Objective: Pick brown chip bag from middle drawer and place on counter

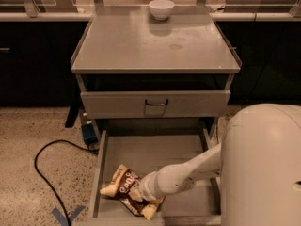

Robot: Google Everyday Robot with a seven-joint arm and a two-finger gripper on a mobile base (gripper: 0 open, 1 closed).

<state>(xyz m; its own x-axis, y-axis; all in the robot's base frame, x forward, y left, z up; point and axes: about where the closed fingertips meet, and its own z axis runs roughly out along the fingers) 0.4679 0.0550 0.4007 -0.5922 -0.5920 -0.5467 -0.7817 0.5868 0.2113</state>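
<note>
The brown chip bag (123, 184) lies in the front left part of the open middle drawer (155, 157), a shallow grey tray pulled out toward me. My white arm reaches in from the right, and my gripper (141, 199) is down on the bag, one tan finger showing past the wrist. The bag's cream-yellow ends show at the left and at the front. The counter (150, 41) is the flat grey cabinet top above.
A white bowl (161, 8) stands at the back middle of the counter. A closed drawer face with a dark loop handle (156, 102) sits above the open drawer. A black cable (44, 168) loops on the speckled floor at left. My white body (263, 168) fills the lower right.
</note>
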